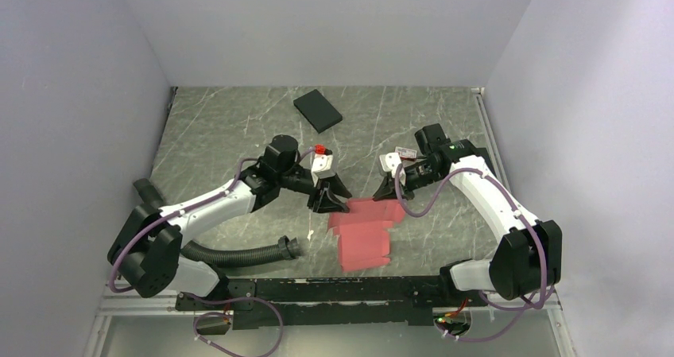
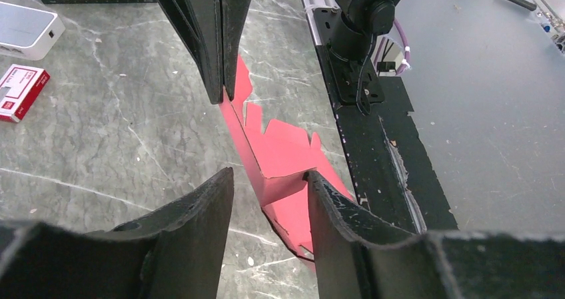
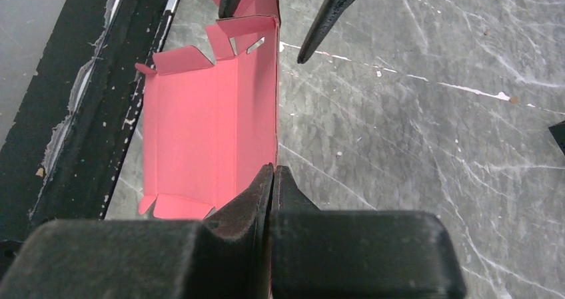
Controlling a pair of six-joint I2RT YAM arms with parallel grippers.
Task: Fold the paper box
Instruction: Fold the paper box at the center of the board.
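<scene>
Paper box point(image 1: 364, 238) is held part-flat above the table, just beyond the base rail point(image 1: 318, 287), with one wall raised. My left gripper point(image 2: 266, 179) straddles that wall, jaws apart. My right gripper point(image 3: 273, 172) pinches its other end, fingers pressed together. Risk as I see it: if the left closes off-crease, the thin card buckles or tears.

Soft, even light with faint shadows; the left tool point(image 2: 268, 174) looks slightly blurred.
</scene>
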